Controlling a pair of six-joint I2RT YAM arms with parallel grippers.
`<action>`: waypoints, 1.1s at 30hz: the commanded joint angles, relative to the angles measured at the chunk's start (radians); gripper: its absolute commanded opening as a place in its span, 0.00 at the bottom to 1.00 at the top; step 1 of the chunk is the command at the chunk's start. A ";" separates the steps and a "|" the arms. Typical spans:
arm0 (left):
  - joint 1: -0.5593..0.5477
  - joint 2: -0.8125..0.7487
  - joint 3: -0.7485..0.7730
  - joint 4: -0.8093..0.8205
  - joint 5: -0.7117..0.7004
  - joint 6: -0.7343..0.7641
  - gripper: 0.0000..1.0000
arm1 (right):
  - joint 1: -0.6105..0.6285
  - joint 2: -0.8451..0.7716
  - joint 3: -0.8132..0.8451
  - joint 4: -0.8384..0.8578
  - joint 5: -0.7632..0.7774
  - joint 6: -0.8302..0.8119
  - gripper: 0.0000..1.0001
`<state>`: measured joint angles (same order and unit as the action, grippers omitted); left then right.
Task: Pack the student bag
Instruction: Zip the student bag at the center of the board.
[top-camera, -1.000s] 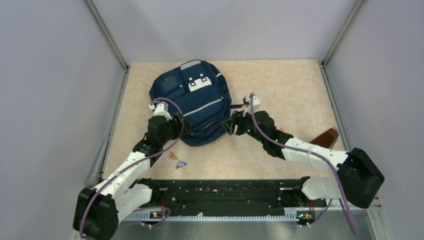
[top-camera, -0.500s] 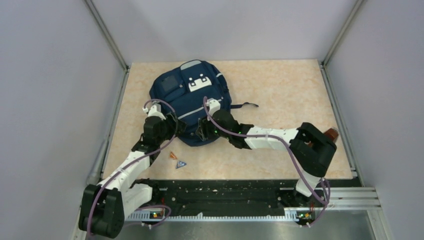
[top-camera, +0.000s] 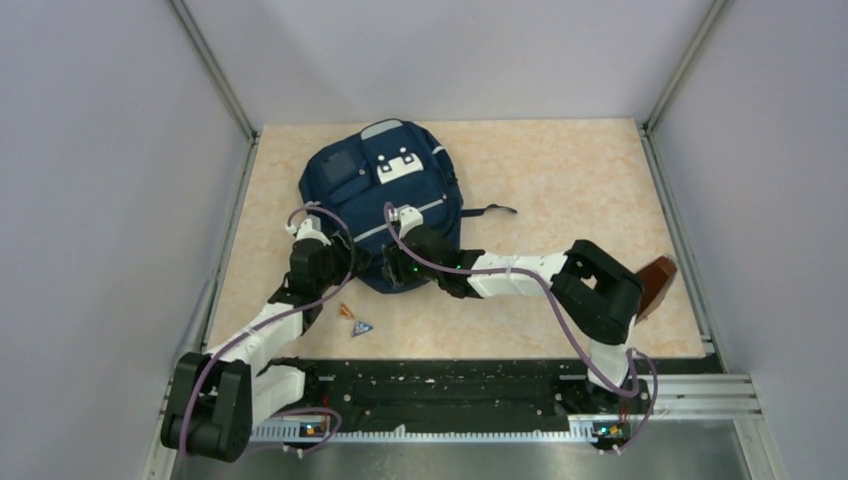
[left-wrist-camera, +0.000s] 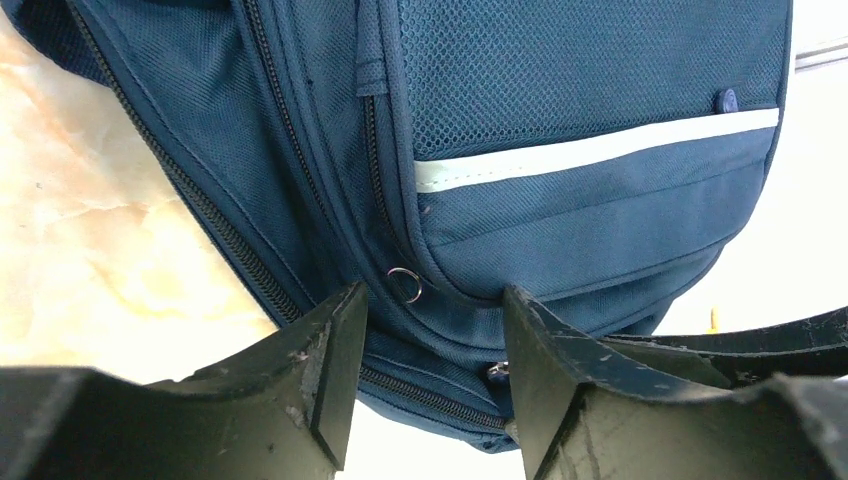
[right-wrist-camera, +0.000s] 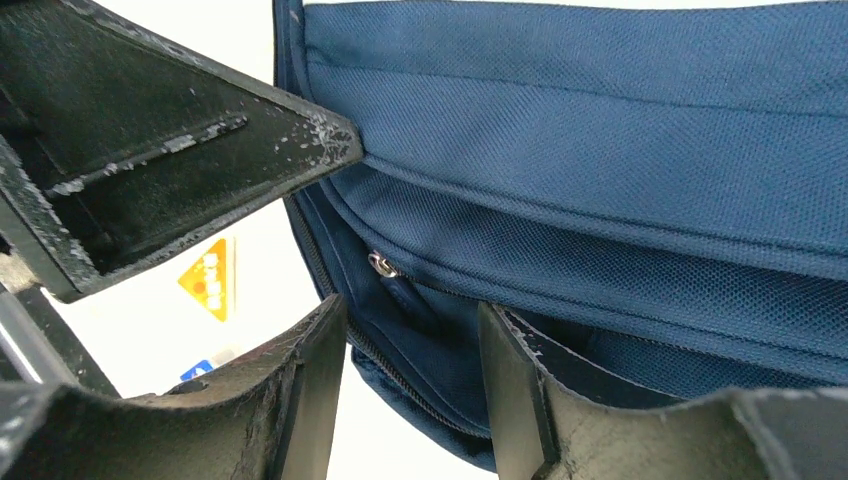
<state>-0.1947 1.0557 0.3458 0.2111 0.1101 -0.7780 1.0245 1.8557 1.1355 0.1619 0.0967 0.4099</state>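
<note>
From above, the student bag (top-camera: 385, 200) lies flat on the worktop (top-camera: 560, 180), towards the far left, front pockets facing up. Both arms reach in to its near edge: the left fingers (top-camera: 360, 262) at the near-left corner, the right fingers (top-camera: 393, 268) just beside them. Two small triangular pieces (top-camera: 355, 320) lie on the worktop near the bag, and a brown object (top-camera: 657, 280) sits at the right edge.

Through the left wrist camera, the left fingers stand partly open astride the bag's lower seam, with a small metal ring (left-wrist-camera: 404, 284) in the gap. I can't see them pinching anything. A pale stripe (left-wrist-camera: 600, 152) crosses the pocket above.

Through the right wrist camera, the right fingers are also partly open around the bag's bottom corner. A zip pull (right-wrist-camera: 382, 265) sits just above the gap and nothing is clamped. An orange card (right-wrist-camera: 207, 280) shows beyond them.
</note>
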 joint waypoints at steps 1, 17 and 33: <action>0.010 0.041 -0.023 0.108 0.010 -0.031 0.54 | 0.032 0.029 0.075 -0.016 0.094 -0.027 0.50; 0.011 0.075 -0.037 0.180 0.007 -0.042 0.30 | 0.062 0.182 0.213 -0.069 0.344 -0.073 0.51; 0.012 0.000 -0.014 0.116 -0.064 0.067 0.08 | 0.057 0.110 0.201 -0.142 0.336 -0.115 0.00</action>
<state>-0.1844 1.0737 0.3157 0.3054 0.0700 -0.7521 1.0931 2.0453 1.3319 0.0563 0.4221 0.3241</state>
